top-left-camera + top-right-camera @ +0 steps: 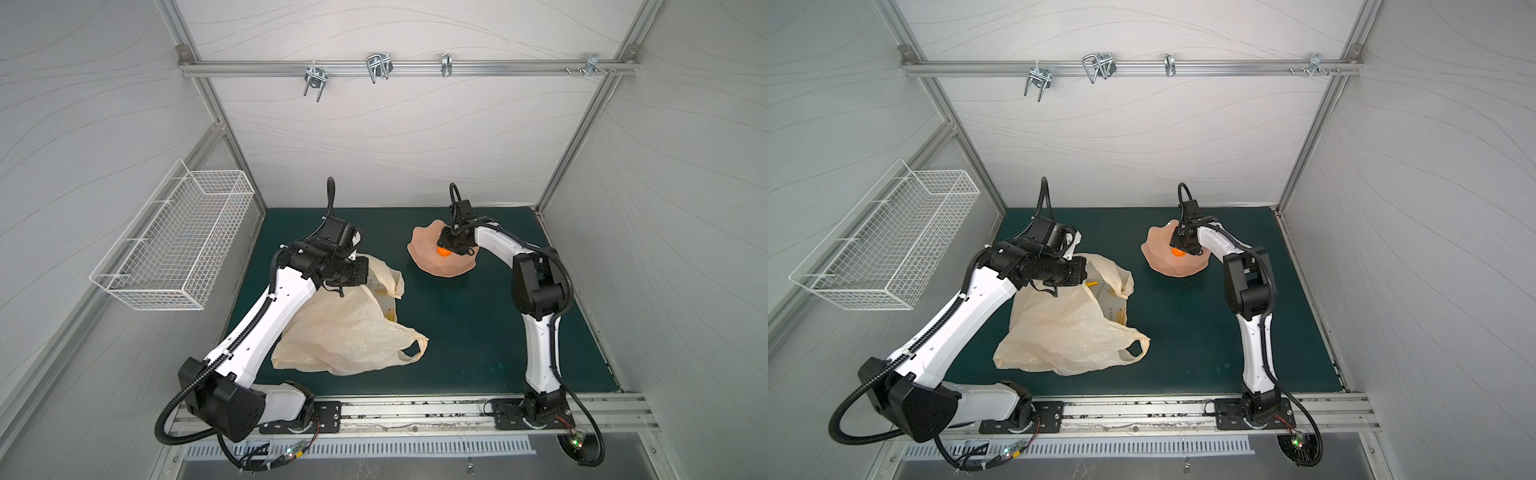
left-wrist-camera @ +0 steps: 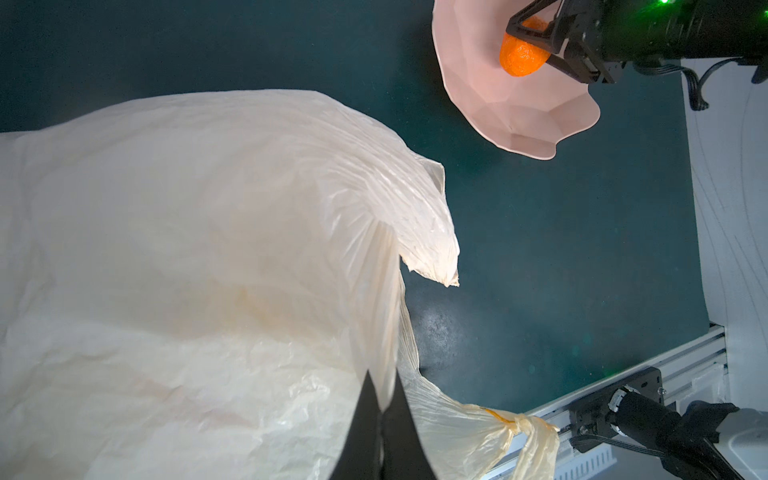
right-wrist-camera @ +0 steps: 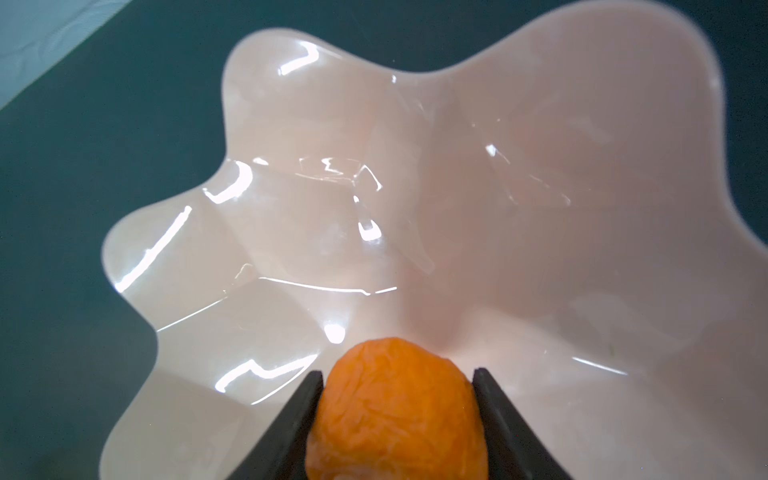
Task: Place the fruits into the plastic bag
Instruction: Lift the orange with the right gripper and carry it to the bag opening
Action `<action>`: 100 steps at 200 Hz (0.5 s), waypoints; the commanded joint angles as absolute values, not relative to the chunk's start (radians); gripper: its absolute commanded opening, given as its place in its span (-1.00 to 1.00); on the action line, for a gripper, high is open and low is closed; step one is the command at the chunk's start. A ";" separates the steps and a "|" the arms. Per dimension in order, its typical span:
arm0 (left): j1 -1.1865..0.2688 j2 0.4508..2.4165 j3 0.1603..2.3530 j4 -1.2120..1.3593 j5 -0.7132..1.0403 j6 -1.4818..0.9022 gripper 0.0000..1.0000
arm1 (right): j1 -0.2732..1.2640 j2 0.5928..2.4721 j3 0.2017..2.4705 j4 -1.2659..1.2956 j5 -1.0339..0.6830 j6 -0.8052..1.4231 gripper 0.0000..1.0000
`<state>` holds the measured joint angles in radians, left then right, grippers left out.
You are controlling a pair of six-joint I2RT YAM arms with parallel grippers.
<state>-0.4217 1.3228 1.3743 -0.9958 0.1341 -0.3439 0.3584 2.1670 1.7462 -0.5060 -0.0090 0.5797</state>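
While the right gripper [image 3: 397, 373] is clamping its fingers on both sides of the orange fruit [image 3: 395, 419] inside the pink bowl [image 3: 540, 208], the round skin is risking a slip on lifting. The left gripper [image 2: 382, 401] is pinching the plastic bag [image 2: 187, 249] film, fingers together. The thin film is risking pulling free, so the mouth could sag shut. The bag is lying at 7 o'clock from the bowl. The right wrist view is showing pad contact. A top view is hiding it but showing a yellow fruit [image 1: 1092, 284] inside the bag mouth.

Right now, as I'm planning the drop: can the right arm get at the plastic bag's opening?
Probably yes: the left gripper, shut on the plastic bag, holds its mouth up, and only bare mat lies between.
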 commanded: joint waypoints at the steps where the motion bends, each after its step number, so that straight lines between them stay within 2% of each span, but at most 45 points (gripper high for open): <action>1: -0.425 1.307 1.394 -0.984 0.127 -0.341 -1.00 | 0.352 2.097 1.712 -0.469 -0.033 0.593 -0.55; 100: -0.425 1.342 1.417 -0.975 0.134 -0.329 -1.00 | 0.355 1.857 1.389 -0.301 -0.216 0.734 -0.62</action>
